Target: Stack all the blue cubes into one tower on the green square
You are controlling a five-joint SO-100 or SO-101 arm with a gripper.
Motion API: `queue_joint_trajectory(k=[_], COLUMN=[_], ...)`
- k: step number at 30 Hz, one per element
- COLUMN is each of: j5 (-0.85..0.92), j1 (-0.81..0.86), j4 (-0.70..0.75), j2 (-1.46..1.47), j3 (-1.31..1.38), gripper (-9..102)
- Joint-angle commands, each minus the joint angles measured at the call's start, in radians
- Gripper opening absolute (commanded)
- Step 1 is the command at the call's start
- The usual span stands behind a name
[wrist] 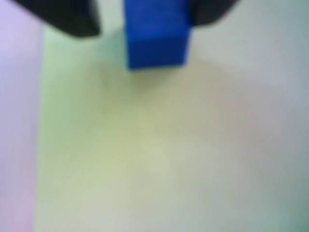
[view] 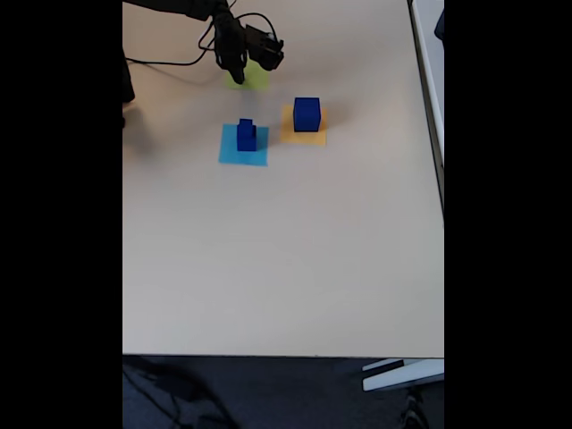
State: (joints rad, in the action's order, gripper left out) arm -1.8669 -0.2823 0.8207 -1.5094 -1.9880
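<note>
Blue cube (wrist: 157, 36) sits between the dark fingers (wrist: 72, 19) at 12 o'clock in the blurred wrist view, over the green square (wrist: 145, 159). Fixed view: gripper (view: 239, 71) at the green square (view: 255, 80); a large cube (view: 307, 114) rests on the orange square (view: 304, 134), a small stack (view: 247, 135) on the light-blue square (view: 243, 154), both on the table (view: 286, 250).

A pale beige desk (view: 286, 259) is carrying everything in the fixed view. Three flat patches are lying directly on it, clustered near its far edge. The light-blue square (view: 257, 154) is serving as landmark — a short stack of dark-blue cubes (view: 247, 135) is standing on it. Just to its right, the orange-yellow square (view: 315, 134) is lying close by, bearing a larger blue cube (view: 307, 114). Beyond the light-blue square, farther back, the green square (view: 256, 80) is lying partly under the arm — in the wrist view it is showing as a blurred lime sheet (wrist: 145, 154).
</note>
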Motion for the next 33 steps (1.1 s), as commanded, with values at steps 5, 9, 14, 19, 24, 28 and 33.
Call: queue_joint_trajectory(k=[5,9,14,19,24,28,33], j5=[0.029,0.034,0.043,0.046,0.051,0.052,0.035], j1=[0.008,0.009,0.012,0.014,0.015,0.018,0.011], j4=[0.006,0.011,0.015,0.015,0.018,0.018,0.017], j2=[-0.061,-0.052,-0.049,-0.046,-0.043,-0.043,-0.034], j3=[0.066,0.074,0.077,0.077,0.071,0.069,0.069], gripper=[6,6,5,6,9,10,11])
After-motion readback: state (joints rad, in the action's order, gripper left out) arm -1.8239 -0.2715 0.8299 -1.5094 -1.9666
